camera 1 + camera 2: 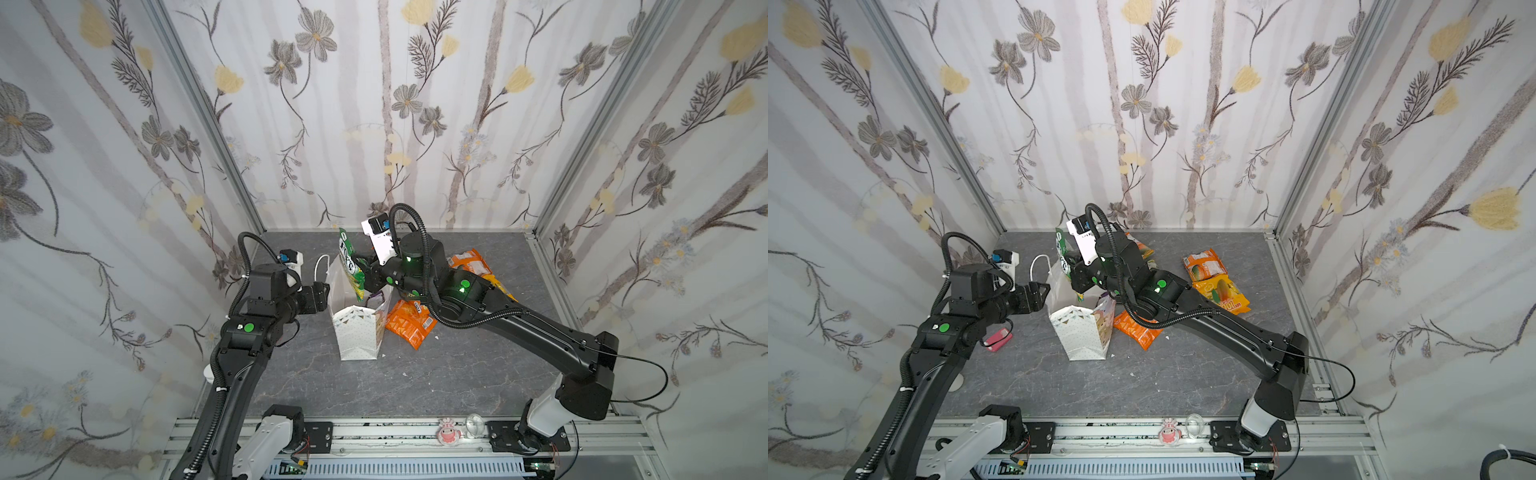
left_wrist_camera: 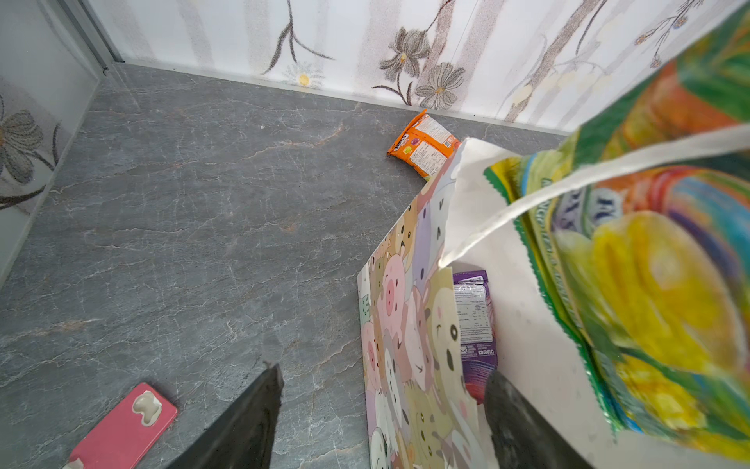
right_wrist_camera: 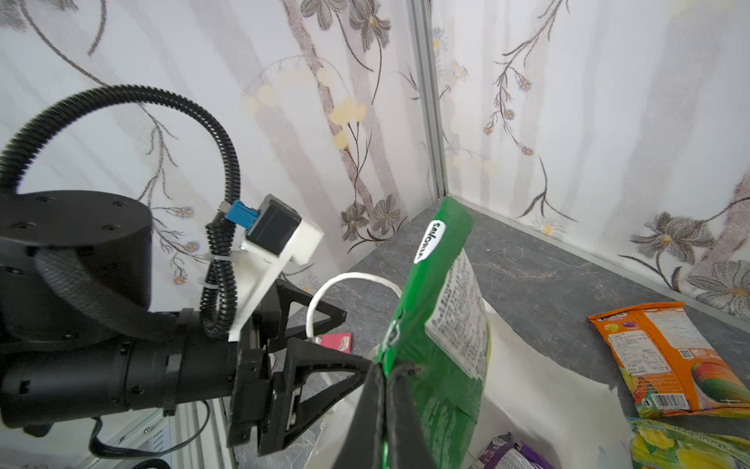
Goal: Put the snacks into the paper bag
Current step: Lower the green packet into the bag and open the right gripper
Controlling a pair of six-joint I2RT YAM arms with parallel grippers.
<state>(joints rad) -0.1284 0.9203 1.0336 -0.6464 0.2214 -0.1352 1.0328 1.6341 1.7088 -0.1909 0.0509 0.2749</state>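
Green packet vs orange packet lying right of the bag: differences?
The green packet hangs upright, pinched in the right gripper; the orange packet lies flat on the table, ungripped. The green packet is over the open paper bag; the orange packet is outside it. Both are foil packs.

Seven snacks (image 1: pixel 1204 266), one paper bag (image 1: pixel 1079 336)

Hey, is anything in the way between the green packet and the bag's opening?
Nothing visible blocks it. The green packet, in the right gripper, hangs over the open mouth of the paper bag; a cord handle runs close by.
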